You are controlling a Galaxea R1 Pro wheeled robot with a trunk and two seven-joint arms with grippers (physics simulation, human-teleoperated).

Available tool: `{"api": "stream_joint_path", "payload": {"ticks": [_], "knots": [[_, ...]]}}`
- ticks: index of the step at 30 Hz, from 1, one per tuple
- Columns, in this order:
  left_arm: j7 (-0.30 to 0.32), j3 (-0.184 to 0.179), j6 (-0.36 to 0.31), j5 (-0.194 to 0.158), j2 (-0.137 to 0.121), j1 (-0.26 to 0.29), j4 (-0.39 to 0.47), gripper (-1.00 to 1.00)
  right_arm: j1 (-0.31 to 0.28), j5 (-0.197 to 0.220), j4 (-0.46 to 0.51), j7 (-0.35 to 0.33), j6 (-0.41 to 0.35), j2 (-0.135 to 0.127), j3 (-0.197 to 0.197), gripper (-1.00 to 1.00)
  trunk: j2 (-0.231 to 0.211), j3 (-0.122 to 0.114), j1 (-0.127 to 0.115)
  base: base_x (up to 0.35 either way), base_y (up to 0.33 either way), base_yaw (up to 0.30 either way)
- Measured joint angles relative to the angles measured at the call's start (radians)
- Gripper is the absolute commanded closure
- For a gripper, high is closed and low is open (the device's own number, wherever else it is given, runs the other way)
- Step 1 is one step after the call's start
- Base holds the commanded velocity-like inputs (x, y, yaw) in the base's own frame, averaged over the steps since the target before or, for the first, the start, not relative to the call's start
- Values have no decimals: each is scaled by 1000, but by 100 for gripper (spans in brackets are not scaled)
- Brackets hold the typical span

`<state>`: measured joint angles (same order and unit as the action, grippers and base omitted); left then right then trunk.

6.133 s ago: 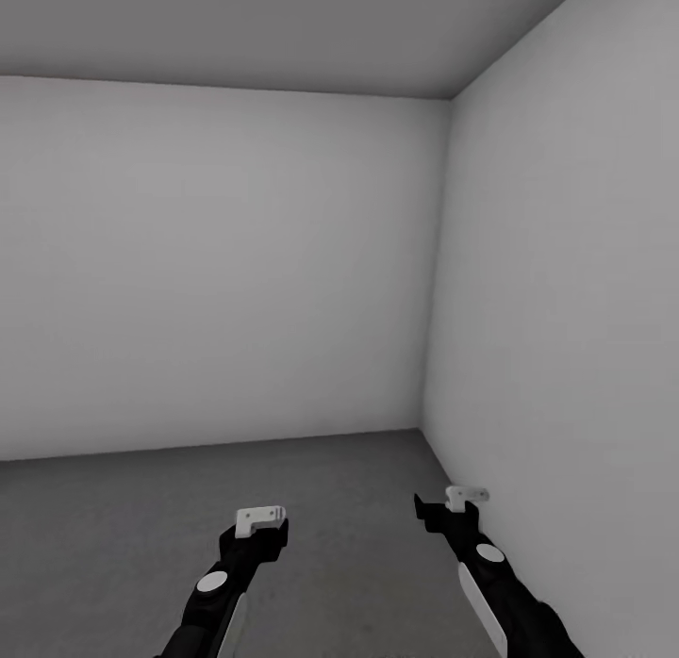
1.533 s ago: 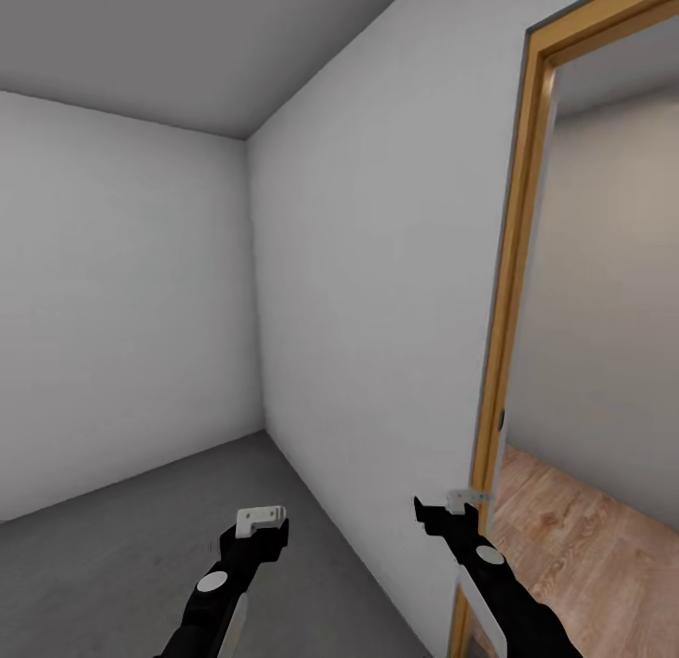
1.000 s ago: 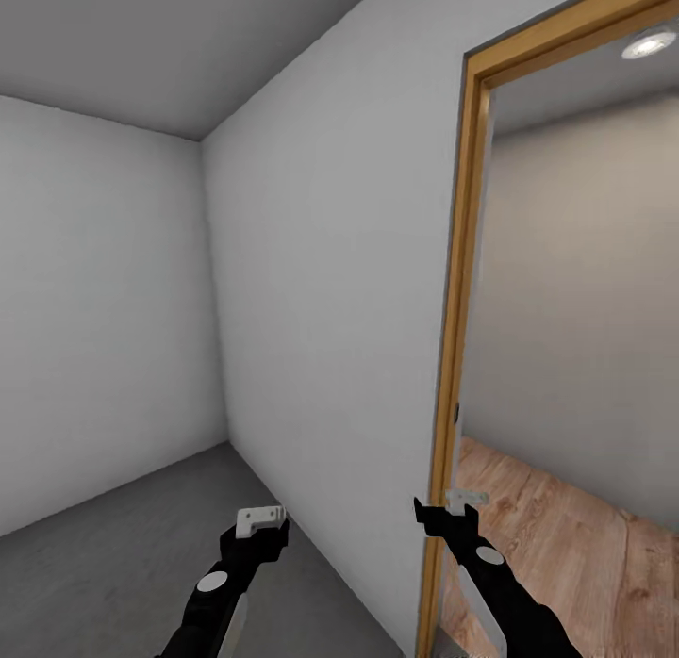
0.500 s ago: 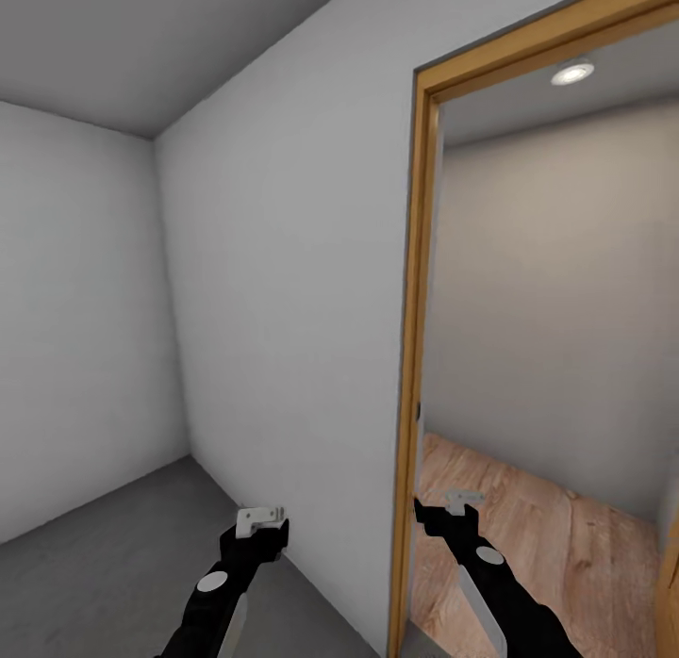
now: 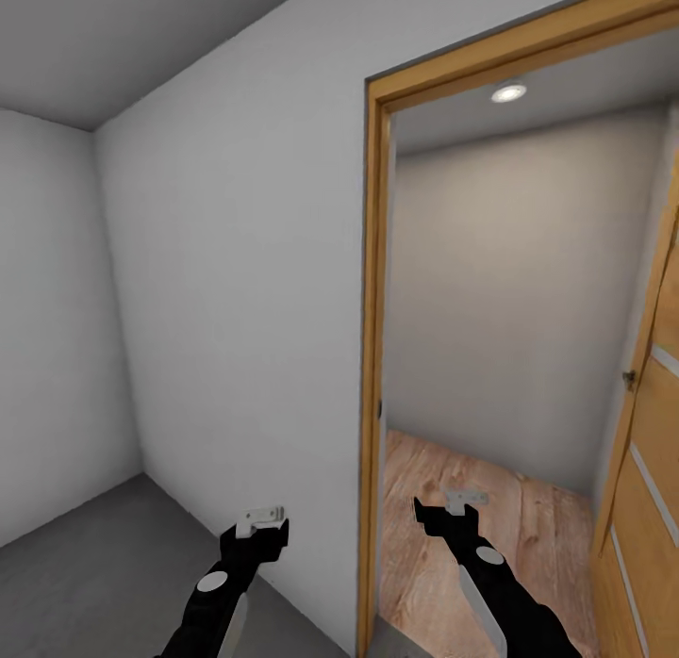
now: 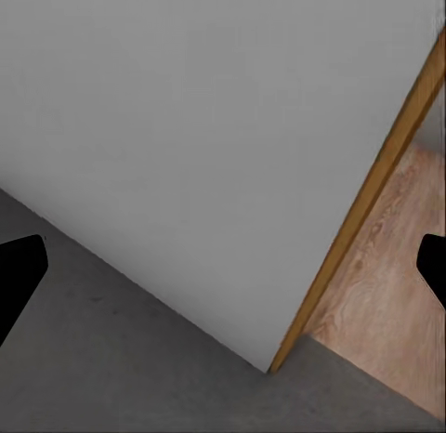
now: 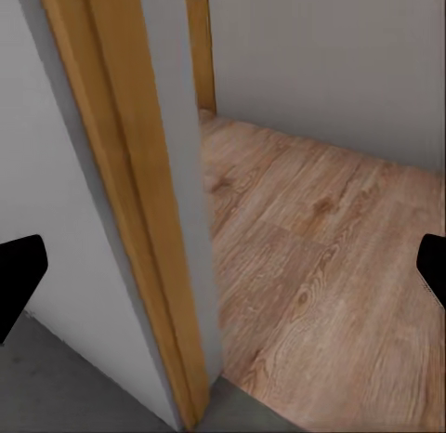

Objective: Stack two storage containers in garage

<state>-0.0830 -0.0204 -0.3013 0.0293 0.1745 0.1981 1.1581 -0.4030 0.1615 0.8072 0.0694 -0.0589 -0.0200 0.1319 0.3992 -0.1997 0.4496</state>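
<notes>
The left gripper (image 5: 262,518) hangs low over the dark grey floor (image 5: 85,568) of the garage, with a plain white wall (image 5: 236,309) directly ahead of it. In the left wrist view its two fingertips (image 6: 19,270) sit at opposite edges of the frame, spread wide apart with nothing between them. That view also shows the foot of the wall meeting the concrete floor (image 6: 121,359) and the base of the wooden door frame (image 6: 372,191), a junction which lies right at the bottom edge of the head view.

To the right of the left gripper stands the door frame (image 5: 374,356), and beyond it a strip of light wood-plank flooring (image 5: 471,517). The right gripper (image 5: 451,507) is held in line with this doorway. Its fingertips (image 7: 19,266) are likewise at the two edges of the right wrist view, fully parted and empty. The right wrist view gives the frame post (image 7: 130,201) close up, with plank flooring (image 7: 325,256) running to a pale far wall.

The head view adds items neither wrist view covers: a round ceiling light (image 5: 508,92) inside the further room, and an open wooden door (image 5: 651,451) at the far right (its handle is small and indistinct).
</notes>
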Motion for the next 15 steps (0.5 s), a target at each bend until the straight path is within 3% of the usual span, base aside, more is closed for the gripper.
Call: {"api": "stream_joint_path", "payload": {"ticks": [9, 15], "knots": [[0, 0, 0, 0, 0, 0, 0, -100, 0, 0, 0, 0, 0, 0, 0, -100, 0, -3, 0, 0, 0, -291], [0, 0, 0, 0, 0, 0, 0, -100, 0, 0, -1, 0, 0, 0, 0, -100, 0, -4, 0, 0, 0, -75]]}}
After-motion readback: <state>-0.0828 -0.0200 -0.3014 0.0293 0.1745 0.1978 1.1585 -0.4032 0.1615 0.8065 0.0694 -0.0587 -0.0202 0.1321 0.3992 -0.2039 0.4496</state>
